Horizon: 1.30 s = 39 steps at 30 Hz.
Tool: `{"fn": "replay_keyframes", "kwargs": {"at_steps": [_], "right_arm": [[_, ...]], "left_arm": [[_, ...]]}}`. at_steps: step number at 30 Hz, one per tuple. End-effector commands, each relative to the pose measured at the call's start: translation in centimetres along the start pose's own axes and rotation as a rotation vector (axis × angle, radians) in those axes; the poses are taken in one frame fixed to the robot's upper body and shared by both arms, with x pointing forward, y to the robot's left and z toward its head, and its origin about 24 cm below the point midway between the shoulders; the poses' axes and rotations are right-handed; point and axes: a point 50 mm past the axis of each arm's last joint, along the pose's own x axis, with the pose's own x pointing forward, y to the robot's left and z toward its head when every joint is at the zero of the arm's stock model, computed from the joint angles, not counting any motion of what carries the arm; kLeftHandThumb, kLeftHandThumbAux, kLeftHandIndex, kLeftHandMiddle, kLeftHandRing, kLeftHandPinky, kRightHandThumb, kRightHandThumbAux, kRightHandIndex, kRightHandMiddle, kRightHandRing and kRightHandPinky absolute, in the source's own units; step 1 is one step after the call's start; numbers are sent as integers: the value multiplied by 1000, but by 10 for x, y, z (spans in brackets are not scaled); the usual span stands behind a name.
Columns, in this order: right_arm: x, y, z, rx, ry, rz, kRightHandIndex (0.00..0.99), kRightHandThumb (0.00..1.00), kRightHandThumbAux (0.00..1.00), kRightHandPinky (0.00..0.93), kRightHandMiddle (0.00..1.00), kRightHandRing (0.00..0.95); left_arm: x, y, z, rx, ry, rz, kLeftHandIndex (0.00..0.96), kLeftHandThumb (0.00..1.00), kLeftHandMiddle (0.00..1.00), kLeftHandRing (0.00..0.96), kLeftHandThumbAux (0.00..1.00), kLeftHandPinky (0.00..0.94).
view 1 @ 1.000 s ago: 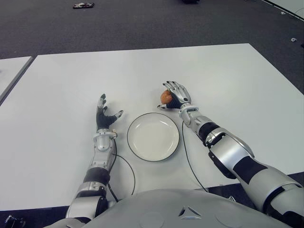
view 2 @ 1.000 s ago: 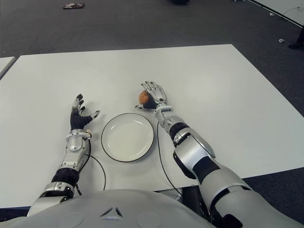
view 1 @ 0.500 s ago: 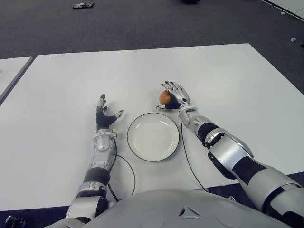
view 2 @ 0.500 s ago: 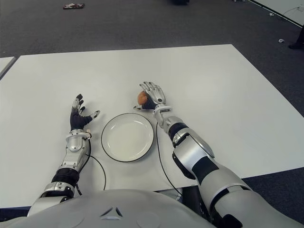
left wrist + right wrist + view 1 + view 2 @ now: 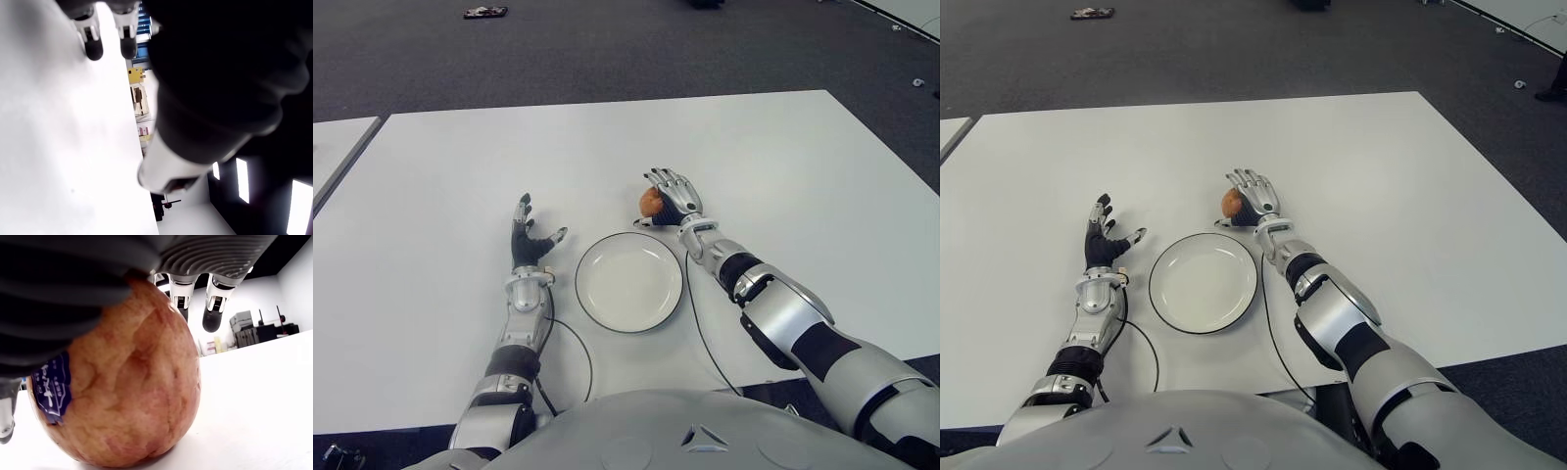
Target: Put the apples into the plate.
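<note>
I am looking at the big white table (image 5: pixel 783 147): the plate (image 5: pixel 628 282) is sitting near its front edge, empty. My right hand (image 5: pixel 672 197) is wrapping the apple (image 5: pixel 651 202) just behind the plate, fingertips sticking out, so it might roll away. My left hand (image 5: pixel 526 242) is waiting wide beside the plate.

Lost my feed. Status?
Right hand cupped over apple, on table beyond plate. Plate bare. Left hand open, left of plate. Path clear.
</note>
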Motion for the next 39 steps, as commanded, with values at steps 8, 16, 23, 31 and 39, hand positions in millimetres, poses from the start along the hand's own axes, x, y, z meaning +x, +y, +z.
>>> {"fn": "replay_keyframes", "kwargs": {"at_steps": [8,16,23,31,39], "right_arm": [[-23,29,-17,-9,73,129,300,657,640,574,462,556],[-26,33,-18,-84,45,173,391,840,677,677,568,714],[-28,35,-20,-58,32,200,404,853,677,676,590,725],[-29,35,-21,37,56,200,389,848,681,794,539,770],[-27,33,-18,77,50,192,390,849,681,801,532,793]], "left_arm": [[-9,2,-17,14,95,-14,0,126,0,0,532,10],[-10,3,-15,11,82,-5,0,120,0,0,523,18],[-11,3,-13,12,77,3,0,115,0,0,522,26],[-12,4,-13,8,83,10,0,115,0,0,534,29],[-12,4,-11,10,81,13,0,112,0,0,544,27]]}}
